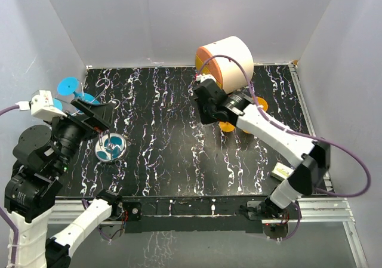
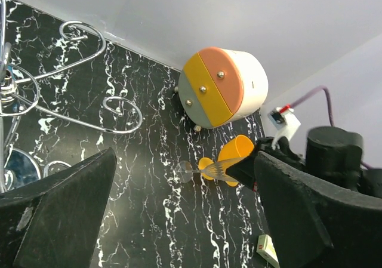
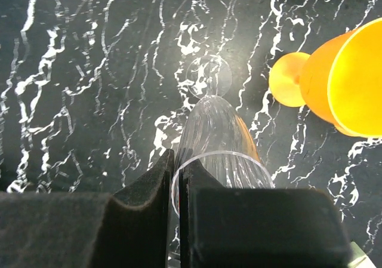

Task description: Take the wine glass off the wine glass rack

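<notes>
Right wrist view: right claw (image 3: 177, 169) pinched tight on the rim of the clear wine glass (image 3: 210, 131), foot pointing to 12 o'clock over the black marbled desk (image 3: 77, 71). Orange glass (image 3: 343, 77) at its 2 o'clock. Top view: wine glass rack (image 1: 111, 146) at the desk's 9 o'clock, well apart from the held glass, blue glasses (image 1: 69, 88) on it. Left claw (image 1: 94, 114) gapes wide, empty, just beside the rack. Cabinet (image 1: 225, 56) at 12 o'clock.

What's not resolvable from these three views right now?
1. Right wrist: wine glass rim's near side is hidden behind the right gripper; whether its foot touches the table is unclear.
2. Left wrist: wine glass rack post and base mostly cut off by the left edge and the left gripper.
3. Top external: small pale item is too small to identify.
</notes>
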`<state>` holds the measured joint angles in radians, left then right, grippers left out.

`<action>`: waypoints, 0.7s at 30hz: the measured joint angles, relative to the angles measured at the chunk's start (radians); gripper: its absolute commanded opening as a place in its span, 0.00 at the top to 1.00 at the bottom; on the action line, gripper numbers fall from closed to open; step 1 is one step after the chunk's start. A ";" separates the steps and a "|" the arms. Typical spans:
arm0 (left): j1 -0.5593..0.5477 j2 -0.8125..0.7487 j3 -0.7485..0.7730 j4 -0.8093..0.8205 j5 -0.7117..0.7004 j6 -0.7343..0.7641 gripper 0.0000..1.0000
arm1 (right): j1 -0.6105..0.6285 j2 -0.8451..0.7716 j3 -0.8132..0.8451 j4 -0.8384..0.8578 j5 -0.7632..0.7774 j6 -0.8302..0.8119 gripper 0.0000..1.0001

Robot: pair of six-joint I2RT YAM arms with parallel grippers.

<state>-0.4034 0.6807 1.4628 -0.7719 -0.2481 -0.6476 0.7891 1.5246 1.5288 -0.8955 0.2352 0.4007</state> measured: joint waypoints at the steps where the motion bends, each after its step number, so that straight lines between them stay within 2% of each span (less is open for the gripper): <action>1: 0.000 -0.003 0.001 -0.001 -0.002 0.006 0.01 | 0.000 0.039 0.032 -0.030 0.016 -0.003 1.00; 12: 0.000 -0.037 0.002 -0.029 -0.014 0.061 0.01 | -0.072 0.299 0.279 -0.179 0.065 -0.010 1.00; 21: 0.000 -0.043 0.003 -0.057 -0.056 0.105 0.01 | -0.128 0.360 0.372 -0.233 0.042 -0.029 0.99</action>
<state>-0.4034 0.6376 1.4654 -0.8288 -0.3038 -0.5423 0.6613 1.8851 1.9003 -1.1282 0.2771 0.3714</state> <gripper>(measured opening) 0.985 0.035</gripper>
